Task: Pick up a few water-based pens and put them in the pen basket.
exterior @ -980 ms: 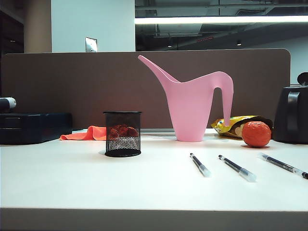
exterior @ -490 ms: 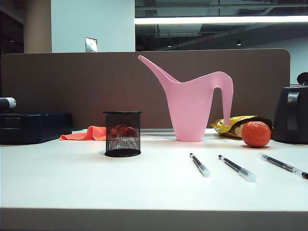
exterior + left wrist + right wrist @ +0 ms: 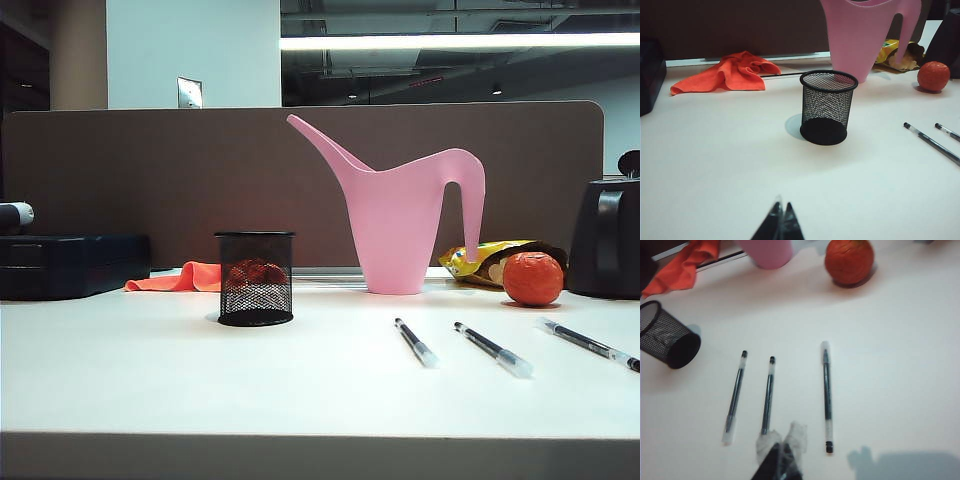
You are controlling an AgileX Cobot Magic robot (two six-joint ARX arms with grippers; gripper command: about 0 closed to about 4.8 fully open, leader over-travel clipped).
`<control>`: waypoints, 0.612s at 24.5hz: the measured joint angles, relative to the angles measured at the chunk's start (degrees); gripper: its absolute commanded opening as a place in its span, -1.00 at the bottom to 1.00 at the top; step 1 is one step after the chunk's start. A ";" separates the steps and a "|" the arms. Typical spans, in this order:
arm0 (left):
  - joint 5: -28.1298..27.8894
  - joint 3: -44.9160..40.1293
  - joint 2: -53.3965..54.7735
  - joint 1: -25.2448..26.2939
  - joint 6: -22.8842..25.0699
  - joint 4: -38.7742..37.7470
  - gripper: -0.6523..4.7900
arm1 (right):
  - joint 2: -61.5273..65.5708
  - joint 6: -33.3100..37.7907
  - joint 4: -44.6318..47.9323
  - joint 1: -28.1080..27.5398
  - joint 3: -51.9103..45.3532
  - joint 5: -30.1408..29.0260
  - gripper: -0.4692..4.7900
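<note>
Three pens on the tabletop, right of centre, side by side and apart, none touching: left pen, middle pen, right pen. Slim black barrels, clear caps, smooth plastic. Long axes running near to far, roughly parallel. In the right wrist view, left pen, middle pen, right pen spread out just ahead of the right claw, tips pressed together, empty, hanging over the near end of the middle pen. Long axes pointing away from that claw, so a grasp likely needs the fingers opened and set across a barrel. Right arm clearly the nearer one.

Basket well left of the pens, upright, a small black wire-mesh cylinder with solid rim and base, see-through weave. In the left wrist view, basket ahead of the left claw, also pressed together and empty, well short of it.

Beyond, a tall pink can, glossy smooth plastic, long curved spout. Right of it an orange ball, round, slightly dimpled. Far left, a crumpled orange cloth, soft folds.
</note>
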 measured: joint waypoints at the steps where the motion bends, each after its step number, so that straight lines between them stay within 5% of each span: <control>1: 0.00 0.00 0.00 0.00 0.00 -0.02 -0.77 | 0.81 0.02 -0.02 0.00 0.00 -0.81 -0.85; 15: 0.00 0.00 0.00 0.00 0.00 -0.17 -0.77 | 2.71 0.02 0.37 1.36 0.04 -2.60 -0.76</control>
